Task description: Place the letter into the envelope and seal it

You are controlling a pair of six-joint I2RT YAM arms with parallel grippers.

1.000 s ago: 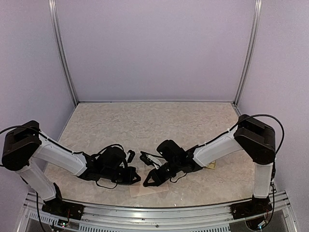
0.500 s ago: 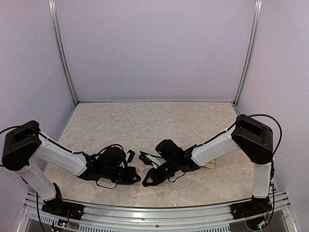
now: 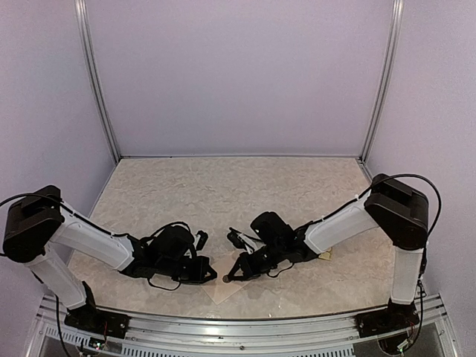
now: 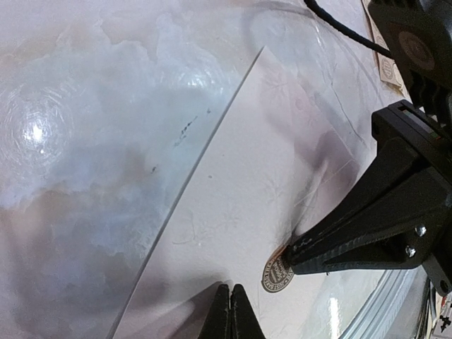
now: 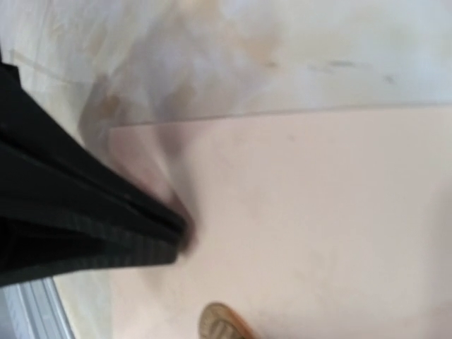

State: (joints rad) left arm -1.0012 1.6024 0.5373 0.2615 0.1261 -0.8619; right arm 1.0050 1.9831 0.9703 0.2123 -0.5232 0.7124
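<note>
Since a second ago the right arm has drawn slightly to the right, and the envelope beneath it now shows a corner pointing toward me. From above, it lies flat on the worktop near the front edge, between the two arms. Both sets of jaws reach low over it, the left jaws from the left and the right jaws from the right, with their tips close together.

On the left wrist camera, the envelope carries a round sticker. The left jaws are pressed fully together with nothing between them. Their fingertips sit over the envelope's near part, and I cannot tell whether they touch it. The right jaws are likewise closed and empty, and their fingertips come down right at the sticker's edge.

The right wrist camera is blurred. In it the left jaws' closed fingers end over the envelope, and the sticker is just beside the tip.
</note>
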